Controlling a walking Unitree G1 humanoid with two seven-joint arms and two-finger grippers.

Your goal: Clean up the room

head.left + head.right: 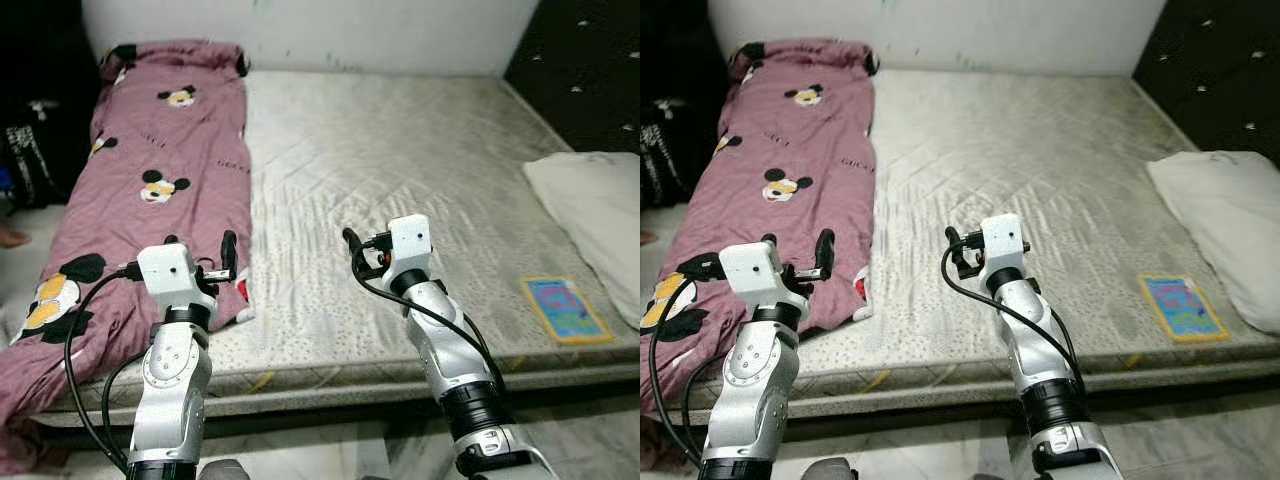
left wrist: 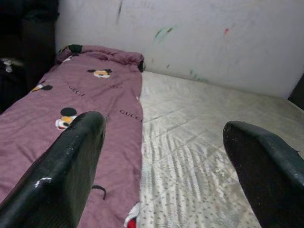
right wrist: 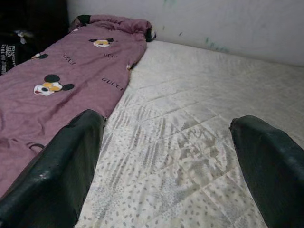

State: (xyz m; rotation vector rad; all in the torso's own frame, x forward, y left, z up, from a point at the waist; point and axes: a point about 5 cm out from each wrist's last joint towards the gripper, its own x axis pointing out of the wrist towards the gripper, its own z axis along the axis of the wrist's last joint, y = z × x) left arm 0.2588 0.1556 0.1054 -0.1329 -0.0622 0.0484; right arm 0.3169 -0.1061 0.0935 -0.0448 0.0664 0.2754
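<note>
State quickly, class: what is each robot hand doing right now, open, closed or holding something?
Left hand: open, holding nothing, above the purple blanket's edge.
Right hand: open, holding nothing, above the bare mattress.

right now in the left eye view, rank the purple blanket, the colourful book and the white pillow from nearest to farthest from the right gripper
From the right gripper, held over the bare mattress:
1. Purple blanket, along the bed's left side; its near edge lies closest.
2. Colourful book, flat near the bed's front right corner.
3. White pillow, at the right edge, beyond the book.
</note>
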